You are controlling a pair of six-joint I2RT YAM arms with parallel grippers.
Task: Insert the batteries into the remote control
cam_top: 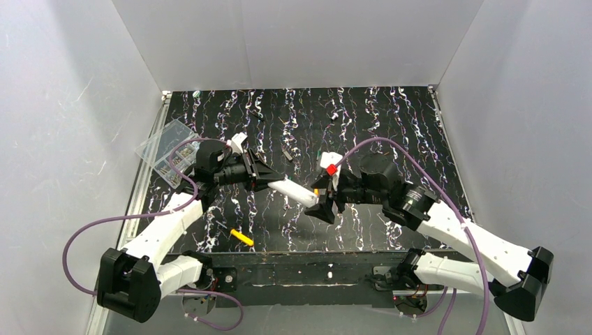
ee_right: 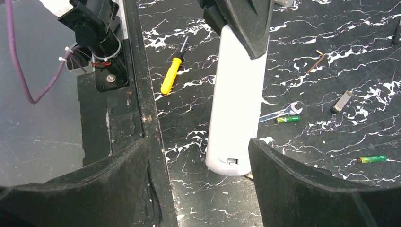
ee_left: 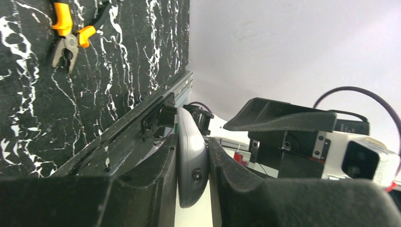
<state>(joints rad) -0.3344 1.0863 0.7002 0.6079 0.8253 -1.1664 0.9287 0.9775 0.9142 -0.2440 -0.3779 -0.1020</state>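
My left gripper (cam_top: 269,183) is shut on one end of the white remote control (cam_top: 293,190) and holds it above the table, pointing right. In the left wrist view the remote control (ee_left: 191,161) is pinched edge-on between both fingers (ee_left: 156,189). My right gripper (ee_right: 198,146) stands open around the remote control's (ee_right: 236,104) free end, which lies close to the right-hand finger (ee_right: 293,189); no grip shows. Two green batteries (ee_right: 288,119) (ee_right: 372,159) lie on the black marbled table (ee_right: 198,198) below.
A yellow-handled screwdriver (ee_right: 171,75) lies near the table's front edge (cam_top: 300,262). A small wrench (ee_right: 276,114), a grey metal bit (ee_right: 341,101) and a hex key (ee_right: 316,61) lie scattered. Yellow-handled pliers (ee_left: 68,35) lie near the middle and a clear parts box (cam_top: 167,150) sits left.
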